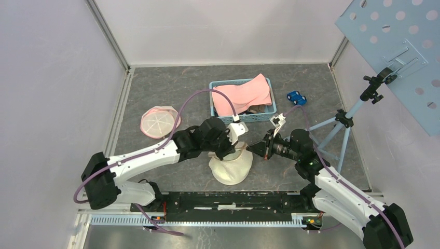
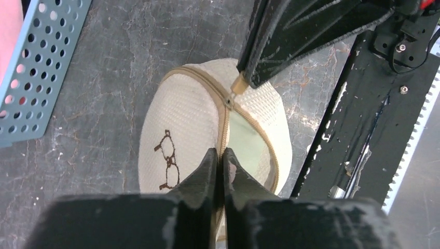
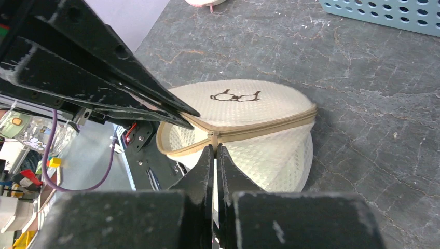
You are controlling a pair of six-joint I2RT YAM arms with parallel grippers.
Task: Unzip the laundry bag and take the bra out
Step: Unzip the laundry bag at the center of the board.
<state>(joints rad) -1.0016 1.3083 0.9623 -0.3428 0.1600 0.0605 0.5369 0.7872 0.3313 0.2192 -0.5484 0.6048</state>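
Note:
The laundry bag [image 1: 231, 168] is a round cream mesh pouch with a tan zipper [image 2: 224, 122] and a brown glasses drawing [image 2: 167, 158]. It is held up over the dark table between both arms. My left gripper [image 2: 220, 154] is shut on the zipper seam at the bag's upper edge. My right gripper [image 3: 214, 150] is shut on the tan zipper pull [image 3: 213, 139], also seen in the left wrist view as the pull [image 2: 238, 84]. The zipper is partly undone, showing a pale greenish inside [image 2: 248, 141]. I cannot make out the bra.
A blue perforated basket [image 1: 218, 83] holding pink cloth [image 1: 244, 96] stands behind the bag. A pink round pouch [image 1: 158, 122] lies at the left, a blue toy car [image 1: 296, 97] at the right. A tripod [image 1: 337, 124] stands by the right wall.

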